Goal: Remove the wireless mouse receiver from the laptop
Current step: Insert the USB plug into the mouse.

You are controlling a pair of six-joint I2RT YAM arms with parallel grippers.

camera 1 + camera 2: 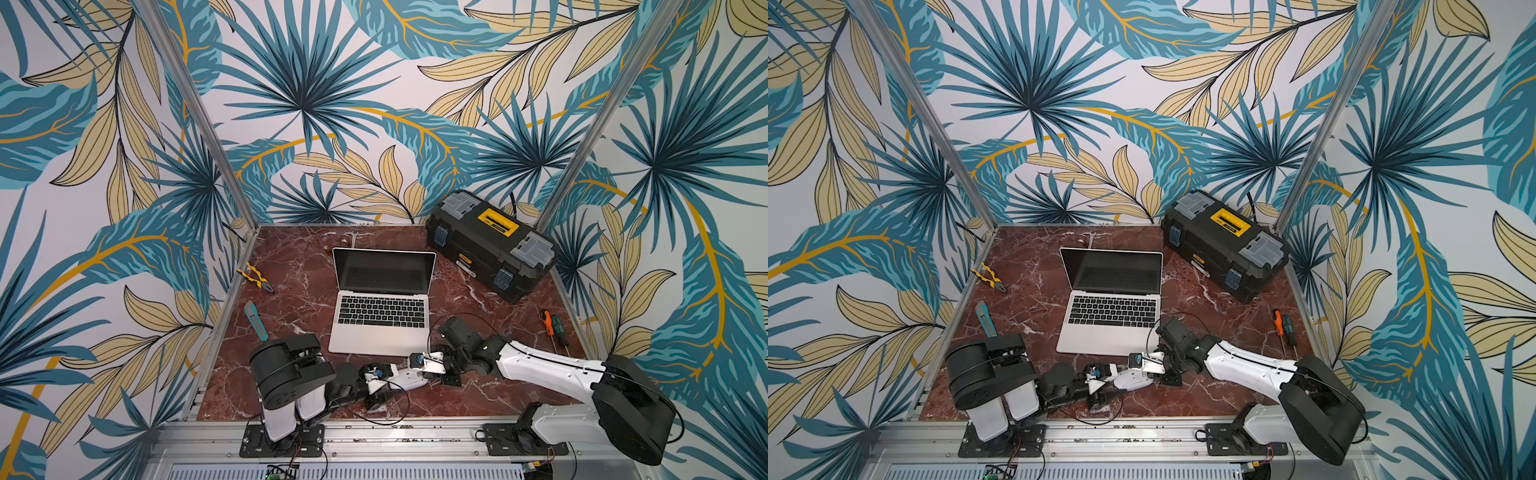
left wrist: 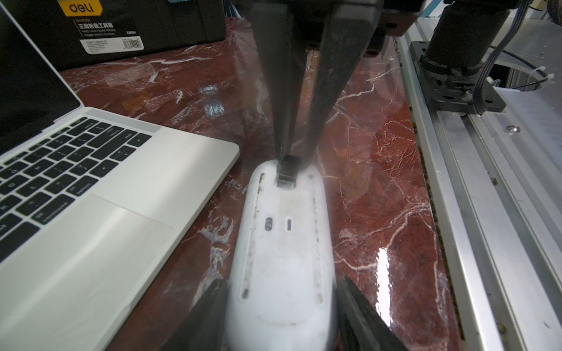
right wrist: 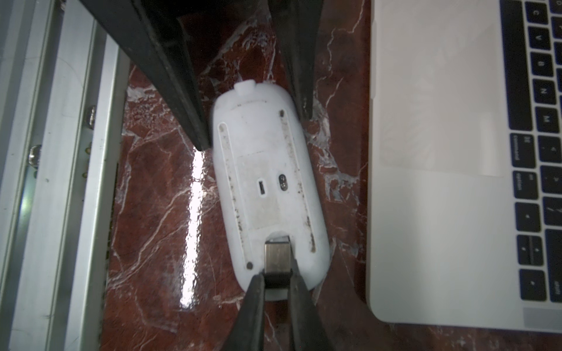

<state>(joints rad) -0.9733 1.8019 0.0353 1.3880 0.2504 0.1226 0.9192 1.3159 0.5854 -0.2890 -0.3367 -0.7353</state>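
The table (image 2: 380, 182) is red, white-veined marble polished to a wet gloss, and the laptop (image 2: 170, 170) on it looks like matt silver metal with black keys. The mouse (image 3: 261, 146) is smooth white plastic, grimy along its underside strips; the receiver (image 3: 276, 255) shows a dull metal plug, and the toolbox (image 1: 469, 235) is matt black plastic.

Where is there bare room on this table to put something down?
Bare marble between laptop and utility knife, and between laptop and toolbox. Crowded in front of the laptop: left end effector and right end effector at the mouse.
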